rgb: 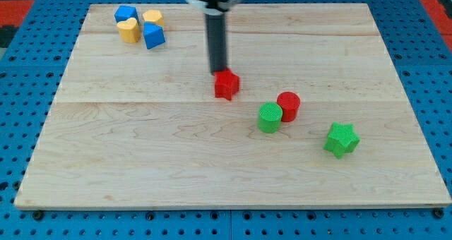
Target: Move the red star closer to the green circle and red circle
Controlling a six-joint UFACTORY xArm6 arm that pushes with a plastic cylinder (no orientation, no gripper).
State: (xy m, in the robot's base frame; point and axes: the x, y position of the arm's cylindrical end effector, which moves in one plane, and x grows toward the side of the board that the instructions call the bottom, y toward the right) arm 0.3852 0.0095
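Note:
The red star (227, 85) lies near the middle of the wooden board. My tip (219, 72) stands right at the star's upper left edge, touching or nearly touching it. The green circle (269, 118) and the red circle (288, 106) sit side by side, touching, to the lower right of the star, with a short gap between the star and the green circle.
A green star (341, 139) lies at the right, below the circles. At the top left is a cluster: two blue blocks (126, 15) (154, 36) and two yellow blocks (152, 18) (128, 30). The board (141, 162) rests on a blue pegboard surface.

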